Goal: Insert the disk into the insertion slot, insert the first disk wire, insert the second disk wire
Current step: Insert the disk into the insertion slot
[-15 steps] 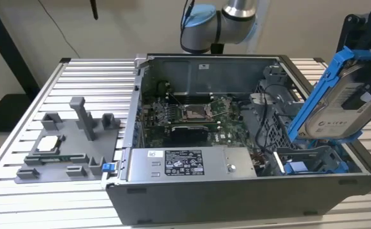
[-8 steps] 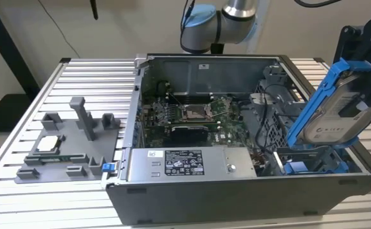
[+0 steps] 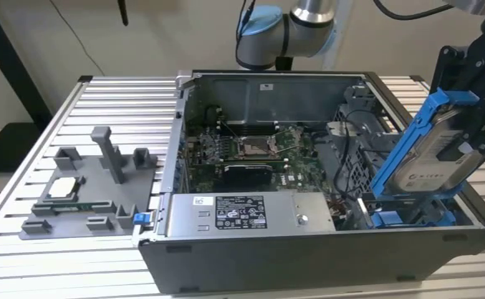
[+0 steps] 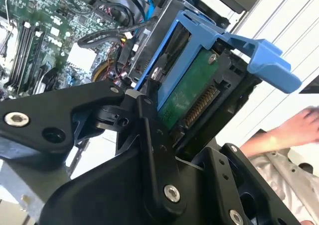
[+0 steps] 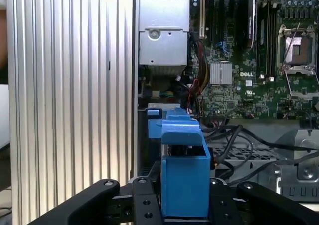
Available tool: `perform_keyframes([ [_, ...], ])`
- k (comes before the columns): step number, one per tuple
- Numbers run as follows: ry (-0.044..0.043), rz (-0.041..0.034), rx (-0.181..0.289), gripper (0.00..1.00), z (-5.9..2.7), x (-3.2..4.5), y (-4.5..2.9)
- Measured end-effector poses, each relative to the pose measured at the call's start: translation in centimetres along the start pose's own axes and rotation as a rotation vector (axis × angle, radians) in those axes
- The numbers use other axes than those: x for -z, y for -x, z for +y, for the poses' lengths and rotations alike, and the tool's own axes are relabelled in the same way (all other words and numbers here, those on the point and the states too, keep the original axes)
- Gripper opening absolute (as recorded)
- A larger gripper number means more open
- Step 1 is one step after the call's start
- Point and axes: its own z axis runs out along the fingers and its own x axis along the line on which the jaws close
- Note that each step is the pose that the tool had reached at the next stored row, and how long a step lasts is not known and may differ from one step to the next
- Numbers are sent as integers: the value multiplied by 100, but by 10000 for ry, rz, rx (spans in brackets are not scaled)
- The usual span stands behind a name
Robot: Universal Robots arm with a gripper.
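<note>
In the exterior view my gripper (image 3: 469,140) is shut on the disk (image 3: 429,159), a silver drive in a blue plastic carrier. It holds the disk tilted above the insertion slot (image 3: 409,217), a grey bay with blue rails at the near corner of the open computer case on the exterior view's right. The disk's lower end hangs just over the bay. The second wrist view shows the disk's green circuit side (image 4: 192,93) between my black fingers (image 4: 149,115). In the first wrist view the blue carrier (image 5: 184,170) sits between the fingers. Black cables (image 5: 234,140) lie loose beside the bay.
Inside the case are a silver power supply (image 3: 247,212) and a green motherboard (image 3: 251,149). A grey fixture (image 3: 85,193) with small parts stands on the ribbed aluminium table at the exterior view's left. A person's hand (image 4: 284,130) rests beside the case.
</note>
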Motion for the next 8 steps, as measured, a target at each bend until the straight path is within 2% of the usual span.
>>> perform_keyframes([
  [8,1,-30,18,100,-6,-139,0],
])
